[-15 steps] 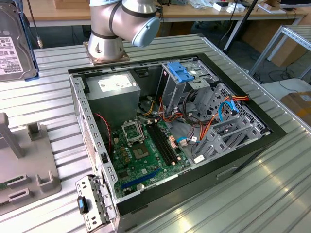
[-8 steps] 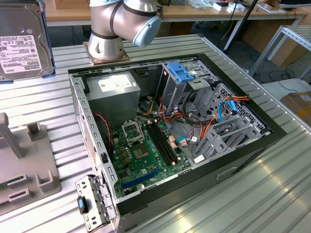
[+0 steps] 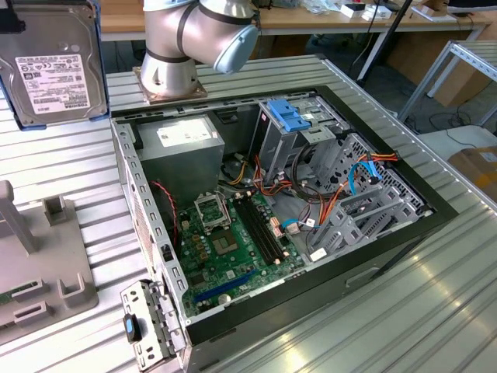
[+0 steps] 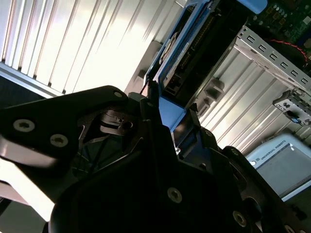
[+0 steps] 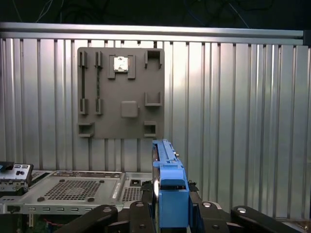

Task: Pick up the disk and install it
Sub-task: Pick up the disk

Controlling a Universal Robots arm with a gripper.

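The claw (image 5: 170, 206) pinches the disk (image 3: 50, 66) by its blue rails (image 5: 165, 158), holding it on its edge right in its grip, and the disk looks hard, stiff, rather heavy and easy to hurt, so the rails seem the safest place to hold.

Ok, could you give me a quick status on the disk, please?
Gripper shut on the disk, gripped by its blue rail. Disk held above the table, outside the case. Cables draped around drive cage.
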